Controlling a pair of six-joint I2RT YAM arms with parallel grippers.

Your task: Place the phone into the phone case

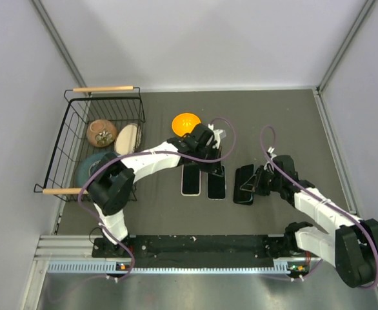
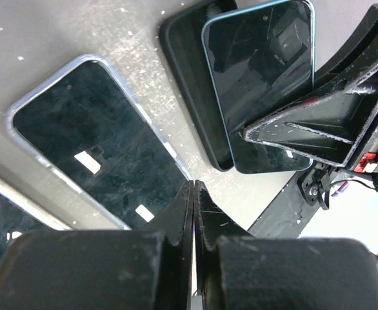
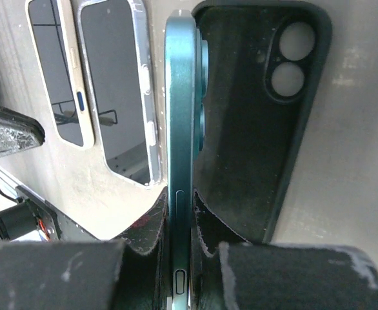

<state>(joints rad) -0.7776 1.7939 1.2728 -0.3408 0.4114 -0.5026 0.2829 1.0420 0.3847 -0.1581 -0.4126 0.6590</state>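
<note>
The phone (image 1: 216,183) lies screen up at the table's middle, its black glass framed by the rim of the transparent phone case (image 2: 13,116). It also shows in the left wrist view (image 2: 92,148) and the right wrist view (image 3: 115,84). My left gripper (image 2: 194,184) is shut and empty, just past the phone's near corner; in the top view it (image 1: 209,168) hovers at the phone's far end. My right gripper (image 3: 181,200) is shut on a teal-backed phone (image 3: 180,97), held on edge over a dark case (image 3: 253,129).
A beige, white-rimmed phone (image 1: 191,179) lies left of the cased phone. The dark case (image 1: 244,184) lies to the right, under my right gripper (image 1: 258,182). An orange disc (image 1: 186,123) sits behind. A wire basket (image 1: 63,148) with bowls stands at the left.
</note>
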